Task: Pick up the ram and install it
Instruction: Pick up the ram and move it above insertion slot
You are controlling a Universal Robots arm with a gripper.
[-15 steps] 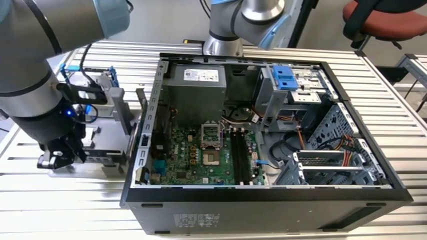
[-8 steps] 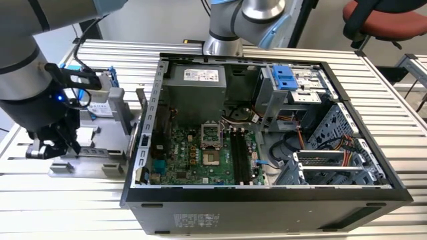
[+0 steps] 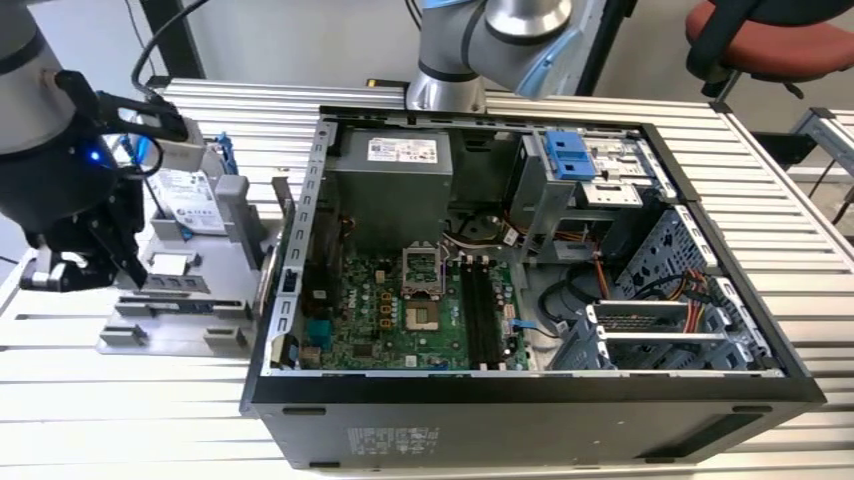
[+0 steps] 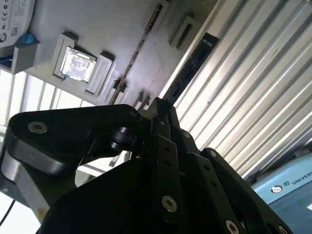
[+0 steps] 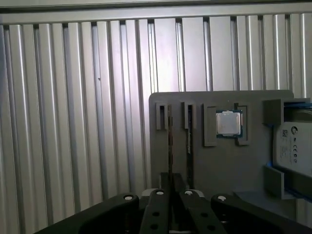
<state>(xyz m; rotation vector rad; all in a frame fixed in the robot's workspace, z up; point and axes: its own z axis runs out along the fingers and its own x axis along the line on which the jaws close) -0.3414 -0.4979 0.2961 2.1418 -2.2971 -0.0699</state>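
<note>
The gripper (image 5: 171, 179) sits in line with the ram (image 5: 169, 146), seen edge-on over the grey parts holder (image 5: 219, 170), the strip's long axis running straight ahead from the wrist; the jaws grip the ram.

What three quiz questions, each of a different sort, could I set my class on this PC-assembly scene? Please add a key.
1. Open question: on the grey holder, which part sits next to the hard drive?
2. True or false: the ram is already seated inside the computer case.
3. Multiple choice: the gripper is nearest to
A. the grey holder
B. the motherboard
C. the red chair

Key
1. The processor chip.
2. False. It is held in the gripper above the grey holder.
3. A
</note>
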